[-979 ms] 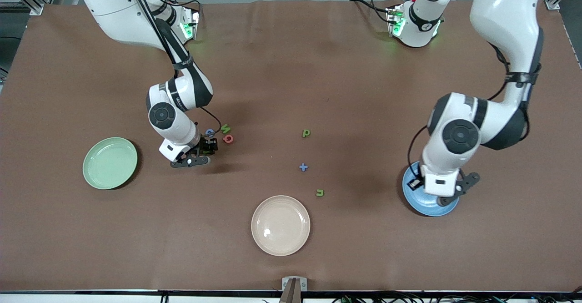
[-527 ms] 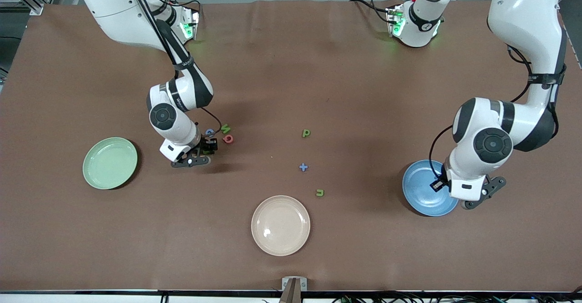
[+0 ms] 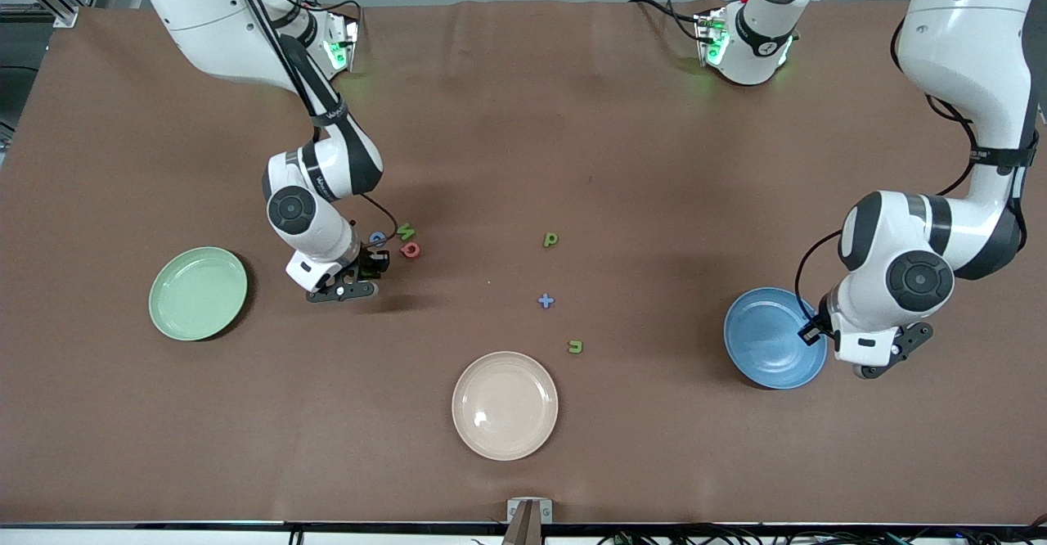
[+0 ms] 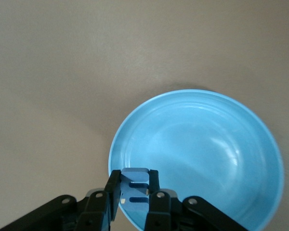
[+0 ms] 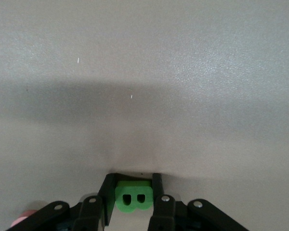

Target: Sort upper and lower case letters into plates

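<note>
The medium blue plate [image 3: 765,340] lies toward the left arm's end of the table. My left gripper [image 3: 810,333] is over that plate's rim, shut on a blue letter E [image 4: 135,188]. The plate [image 4: 207,144] is bare in the left wrist view, where the gripper [image 4: 135,175] hangs over its edge. The pale mint green plate [image 3: 198,293] lies bare toward the right arm's end. My right gripper [image 3: 374,264] is low over the table beside a cluster of letters, shut on a green letter B [image 5: 133,198], as the right wrist view [image 5: 133,179] shows.
A blue letter [image 3: 377,238], a green w [image 3: 406,231] and a red letter [image 3: 411,249] lie by the right gripper. A green p [image 3: 550,240], a blue plus-shaped piece [image 3: 545,301] and a green u [image 3: 576,347] lie mid-table. A cream plate [image 3: 505,405] lies nearest the camera.
My left arm has swung from over the blue plate's middle toward its own end of the table, and its gripper now hangs over the plate's rim. The right arm has hardly moved.
</note>
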Tool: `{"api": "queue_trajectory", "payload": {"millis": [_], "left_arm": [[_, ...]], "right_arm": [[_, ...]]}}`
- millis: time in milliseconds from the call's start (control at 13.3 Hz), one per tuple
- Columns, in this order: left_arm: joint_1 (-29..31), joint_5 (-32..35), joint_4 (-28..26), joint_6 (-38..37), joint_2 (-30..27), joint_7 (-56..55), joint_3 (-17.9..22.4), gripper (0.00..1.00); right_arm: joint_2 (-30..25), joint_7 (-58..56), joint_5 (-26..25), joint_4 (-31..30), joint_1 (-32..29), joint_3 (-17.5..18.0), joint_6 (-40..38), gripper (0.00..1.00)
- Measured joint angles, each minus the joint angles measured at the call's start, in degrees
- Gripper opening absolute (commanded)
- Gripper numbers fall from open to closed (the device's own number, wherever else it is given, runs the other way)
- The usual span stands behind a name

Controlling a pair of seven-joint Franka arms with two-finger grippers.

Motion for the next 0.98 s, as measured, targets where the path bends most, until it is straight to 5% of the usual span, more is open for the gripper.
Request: {"api": "queue_trajectory", "payload": {"millis": [226, 301, 377, 452, 753, 979], "left_arm": [[0.33, -1.44, 0.05, 3.23, 2.50, -0.50, -0.20, 0.15], [0.26, -2.87, 0.13, 4.80, 3.31, -1.05, -0.36, 0.36], [0.14, -3.67, 0.21, 5.82, 4.07, -1.41, -0.52, 0.73], [0.02, -3.91, 0.25, 6.30, 4.58, -2.12, -0.66, 1.00], [-1.70, -4.12, 0.47, 6.42, 4.82, -10.01, -1.83, 1.00], [-7.66, -4.24, 2.44, 6.62, 4.85, -22.37, -2.31, 1.00]], "right_arm": [[-0.15, -1.54, 0.00, 0.36, -0.01, -0.04, -0.78, 0.16], [-0.73, -2.87, 0.00, 0.74, -0.11, -0.33, -2.01, 0.16], [-1.89, -4.78, 0.00, 1.23, -0.78, -0.76, -4.19, 0.16], [-3.64, -8.03, 0.00, 1.62, -2.55, -1.10, -6.87, 0.16], [-10.16, -30.87, 0.00, 1.72, -18.24, -1.79, -13.24, 0.15], [-9.80, -43.77, 0.00, 1.28, -29.41, -1.96, -12.58, 0.15]]}}
